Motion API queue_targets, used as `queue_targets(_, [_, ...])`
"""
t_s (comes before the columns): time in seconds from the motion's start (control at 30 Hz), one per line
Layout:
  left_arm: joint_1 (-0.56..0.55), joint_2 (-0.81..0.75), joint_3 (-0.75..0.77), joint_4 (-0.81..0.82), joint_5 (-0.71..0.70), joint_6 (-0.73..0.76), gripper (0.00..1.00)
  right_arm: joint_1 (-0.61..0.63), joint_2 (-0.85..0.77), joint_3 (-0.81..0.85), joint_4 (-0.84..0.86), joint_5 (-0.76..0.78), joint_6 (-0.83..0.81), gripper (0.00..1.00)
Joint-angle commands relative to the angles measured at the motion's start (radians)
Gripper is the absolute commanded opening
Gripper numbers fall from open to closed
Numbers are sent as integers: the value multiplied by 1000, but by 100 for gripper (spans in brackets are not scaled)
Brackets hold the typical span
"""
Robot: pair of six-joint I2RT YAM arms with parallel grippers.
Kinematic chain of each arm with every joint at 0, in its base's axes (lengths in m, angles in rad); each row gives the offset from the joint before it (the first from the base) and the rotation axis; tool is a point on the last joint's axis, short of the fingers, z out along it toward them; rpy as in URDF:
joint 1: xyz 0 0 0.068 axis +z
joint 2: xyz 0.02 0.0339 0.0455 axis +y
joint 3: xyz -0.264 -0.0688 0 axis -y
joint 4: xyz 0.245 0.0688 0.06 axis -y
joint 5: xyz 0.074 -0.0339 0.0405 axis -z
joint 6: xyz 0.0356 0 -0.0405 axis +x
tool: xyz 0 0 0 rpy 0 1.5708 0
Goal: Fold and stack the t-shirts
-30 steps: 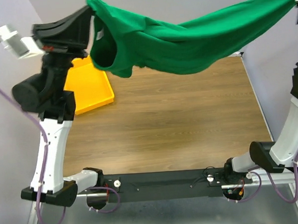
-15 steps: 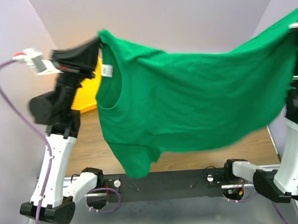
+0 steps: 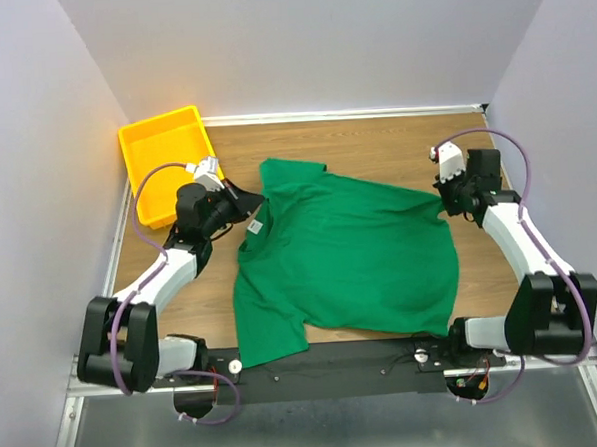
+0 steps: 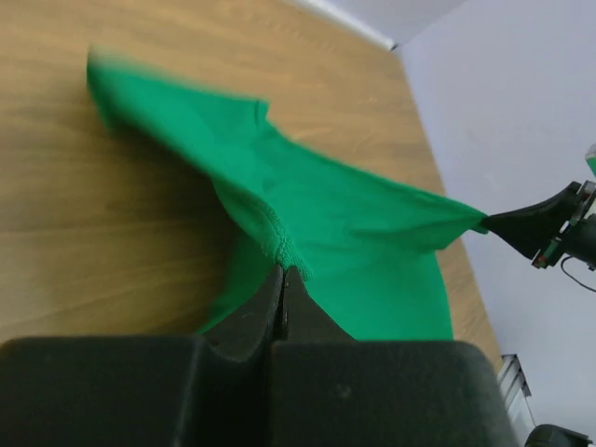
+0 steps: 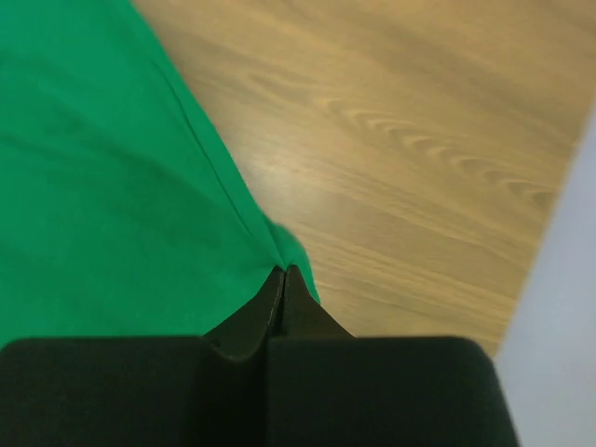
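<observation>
T-shirt [image 3: 350,251] lies spread on the table [image 3: 374,144], pinched at its collar by the closed left gripper [image 3: 251,208] and at its right edge by the closed right gripper [image 3: 445,205]; 1 yellow tray [image 3: 165,162] sits far left.

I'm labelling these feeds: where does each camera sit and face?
Top external: above and behind the bases, looking down at table, shirt, tray; both arms show.
Left wrist: on the left arm, looking past the left gripper across the shirt to the right gripper.
Right wrist: on the right arm, looking down past its fingers at the shirt's edge.
All three share the shirt.
</observation>
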Motion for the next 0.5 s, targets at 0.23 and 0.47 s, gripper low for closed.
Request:
queue_targets(0.23, [-8, 184, 137, -69, -1, 59, 0, -6, 207, 76, 69, -86, 73, 1])
queue_targets(0.47, [-9, 306, 265, -241, -45, 116, 0, -6, 213, 88, 66, -48, 91, 1])
